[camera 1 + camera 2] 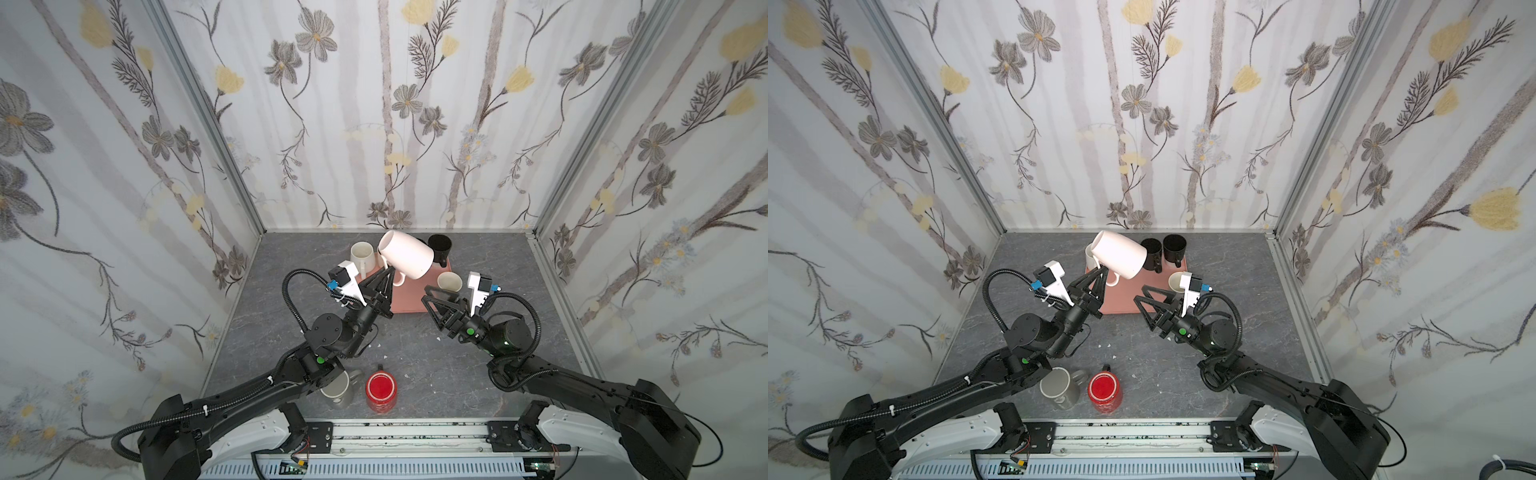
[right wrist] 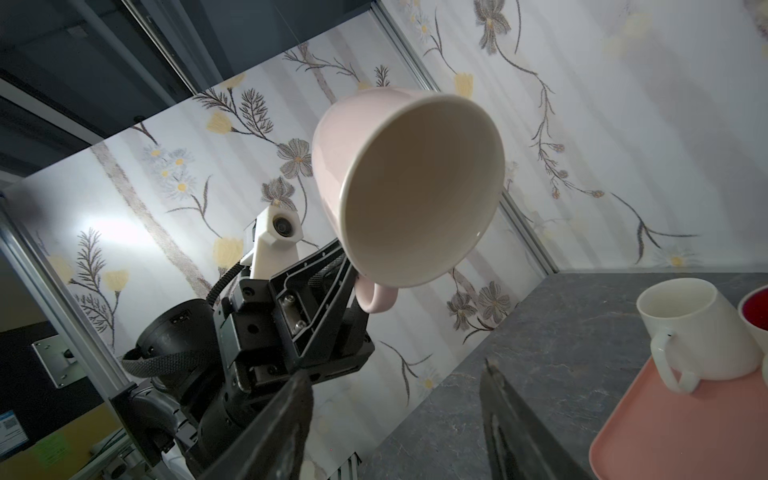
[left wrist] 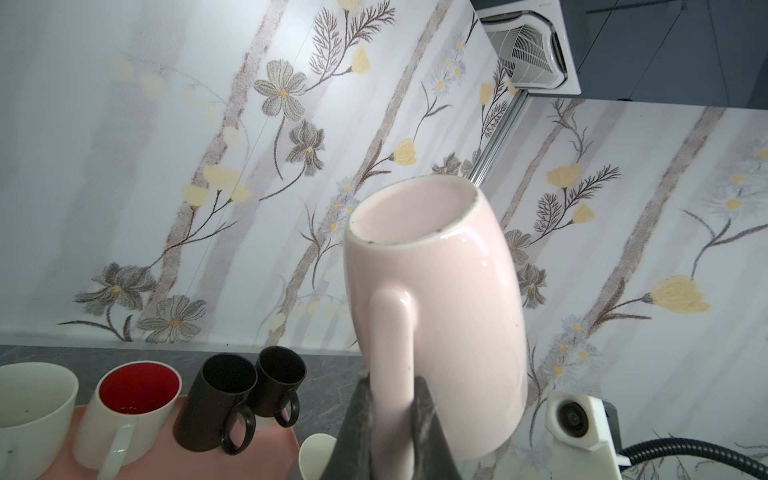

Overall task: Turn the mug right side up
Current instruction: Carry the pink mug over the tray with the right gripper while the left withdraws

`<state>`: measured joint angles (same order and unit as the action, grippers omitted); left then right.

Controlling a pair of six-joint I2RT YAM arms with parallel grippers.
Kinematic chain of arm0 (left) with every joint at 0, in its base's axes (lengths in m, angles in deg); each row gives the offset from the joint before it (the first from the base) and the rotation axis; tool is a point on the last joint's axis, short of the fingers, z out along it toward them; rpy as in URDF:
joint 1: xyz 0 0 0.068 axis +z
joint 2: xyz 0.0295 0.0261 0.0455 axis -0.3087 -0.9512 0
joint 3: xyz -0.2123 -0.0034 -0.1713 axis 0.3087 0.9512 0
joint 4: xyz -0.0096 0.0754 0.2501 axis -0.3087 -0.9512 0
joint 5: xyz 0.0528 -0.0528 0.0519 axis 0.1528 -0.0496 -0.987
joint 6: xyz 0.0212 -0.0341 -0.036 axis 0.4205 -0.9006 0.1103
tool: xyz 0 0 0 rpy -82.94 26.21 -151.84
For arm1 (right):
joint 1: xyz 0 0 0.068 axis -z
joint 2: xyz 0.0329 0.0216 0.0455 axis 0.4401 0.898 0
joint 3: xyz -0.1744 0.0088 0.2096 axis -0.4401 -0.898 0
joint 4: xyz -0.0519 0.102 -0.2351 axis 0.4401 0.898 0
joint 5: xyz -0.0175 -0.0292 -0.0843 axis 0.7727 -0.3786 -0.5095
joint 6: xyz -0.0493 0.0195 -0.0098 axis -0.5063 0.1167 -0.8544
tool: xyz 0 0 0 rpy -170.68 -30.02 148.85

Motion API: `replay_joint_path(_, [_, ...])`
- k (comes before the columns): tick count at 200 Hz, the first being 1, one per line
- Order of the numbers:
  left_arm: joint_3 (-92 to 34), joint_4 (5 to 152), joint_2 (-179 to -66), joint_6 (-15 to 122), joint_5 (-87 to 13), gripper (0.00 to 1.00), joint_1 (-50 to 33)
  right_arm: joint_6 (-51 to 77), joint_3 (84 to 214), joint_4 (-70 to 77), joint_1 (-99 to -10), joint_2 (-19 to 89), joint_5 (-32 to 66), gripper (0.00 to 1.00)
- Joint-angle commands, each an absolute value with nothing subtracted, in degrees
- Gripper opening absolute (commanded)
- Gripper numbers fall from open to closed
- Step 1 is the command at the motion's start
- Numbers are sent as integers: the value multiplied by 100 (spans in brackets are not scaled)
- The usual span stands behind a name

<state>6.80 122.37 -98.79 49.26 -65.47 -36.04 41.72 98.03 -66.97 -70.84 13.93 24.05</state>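
My left gripper [image 1: 389,271] is clamped on the handle [image 1: 398,279] of the pink mug [image 1: 409,253]. It holds the mug in the air above the pink tray [image 1: 409,302], tipped on its side with the mouth facing my right gripper [image 2: 395,370], whose jaws stand apart with nothing between them. Nearest me, a grey mug [image 1: 1059,386] stands upright and a red mug [image 1: 381,388] upside down on the table [image 1: 436,374]. Farther off, a white mug [image 1: 361,253] sits on the tray, and two black mugs [image 1: 1174,247] stand at its far right corner.
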Motion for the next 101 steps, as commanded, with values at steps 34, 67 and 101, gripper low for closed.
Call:
replay_joint_path(34, [705,13723,-9959,4573,-6288,0,-3599,4433,10628,-7917,-7269,2220,2727,64])
replay_joint_path(67, [738,13918,-9968,4476,-6197,0,-3599,4465,10986,-8003,-7488,2566,2724,61])
replay_joint_path(101, [758,14073,-9981,4375,-6131,0,-3600,4572,11352,-8183,-7524,2947,2743,56])
